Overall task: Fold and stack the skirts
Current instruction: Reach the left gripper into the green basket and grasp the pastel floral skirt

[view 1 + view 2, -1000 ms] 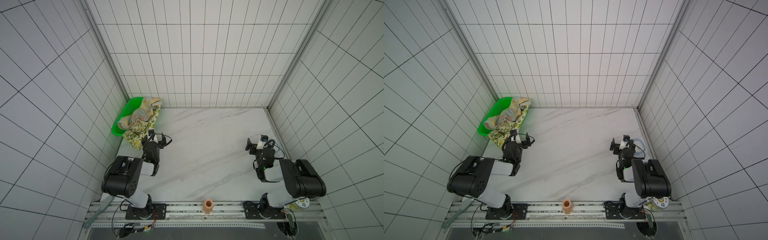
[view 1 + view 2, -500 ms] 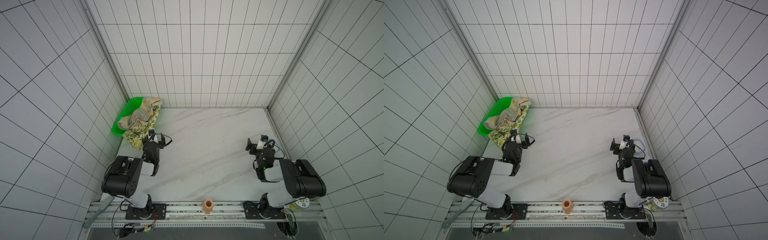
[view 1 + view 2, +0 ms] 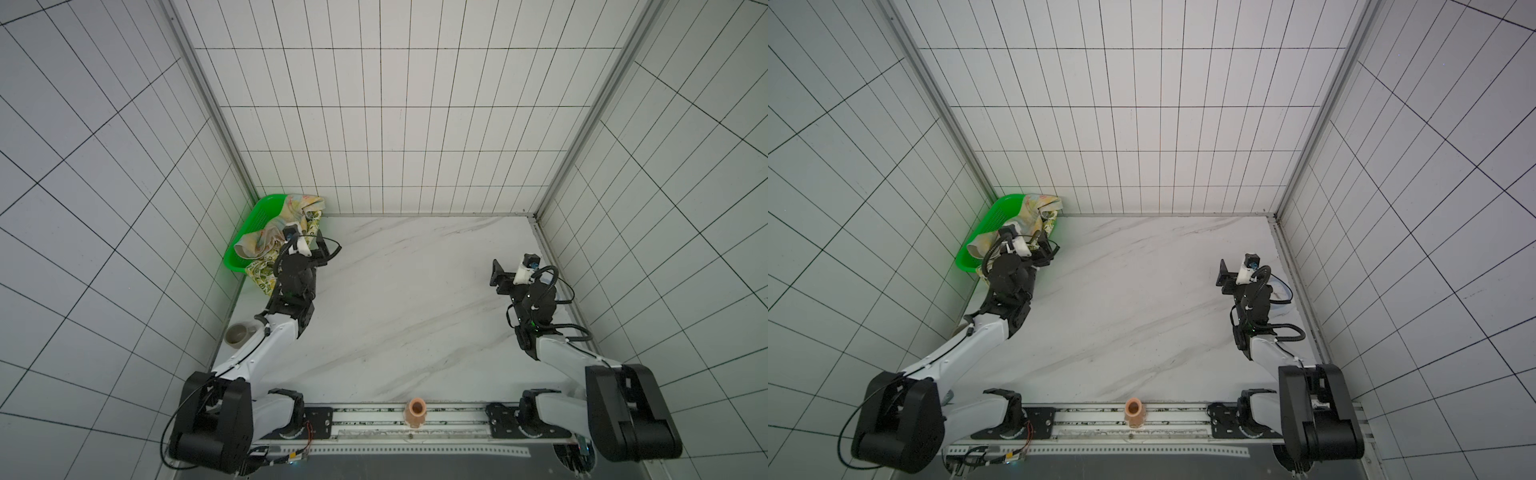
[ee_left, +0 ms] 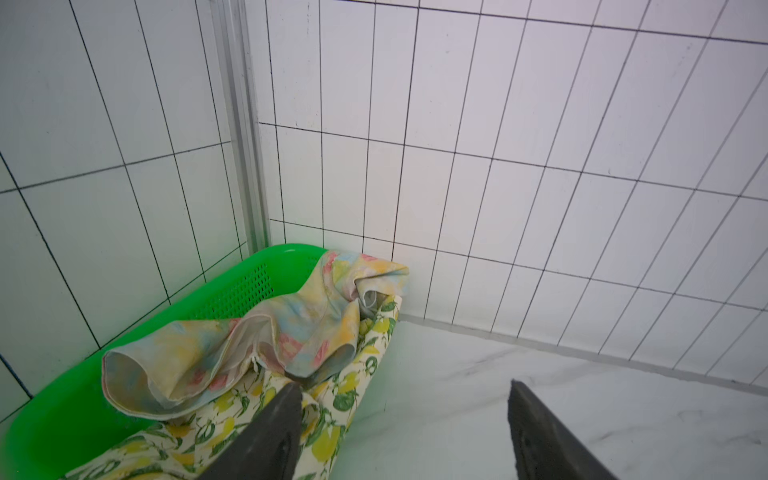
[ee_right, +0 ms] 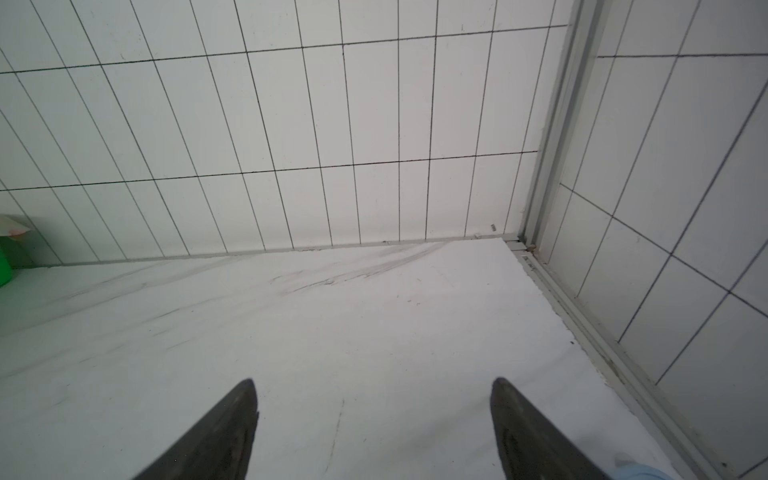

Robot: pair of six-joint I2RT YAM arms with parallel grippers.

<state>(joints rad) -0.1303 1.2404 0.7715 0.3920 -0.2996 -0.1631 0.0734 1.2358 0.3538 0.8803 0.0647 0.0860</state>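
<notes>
Two skirts lie crumpled in a green basket [image 3: 253,224] in the table's back left corner. The pastel yellow-blue one with pink flowers [image 4: 266,332] lies on top. The cream lemon-print one [image 4: 345,390] is under it and spills over the basket's near end onto the table. Both skirts show in both top views, pastel [image 3: 297,205] and lemon [image 3: 1050,220]. My left gripper [image 4: 405,386] is open beside the basket, with one finger [image 4: 278,419] over the lemon cloth and nothing between the jaws. My right gripper [image 5: 374,382] is open over bare table near the right wall [image 3: 498,274].
The white marble table [image 5: 332,311] is walled by tiles on three sides. A grey round cup [image 3: 237,333] sits at the table's left edge beside my left arm. A peach-coloured cylinder [image 3: 417,409] stands on the front rail.
My left arm has stretched toward the back, bringing its gripper up beside the basket. The right gripper has shifted slightly toward the back. The skirts have not moved.
</notes>
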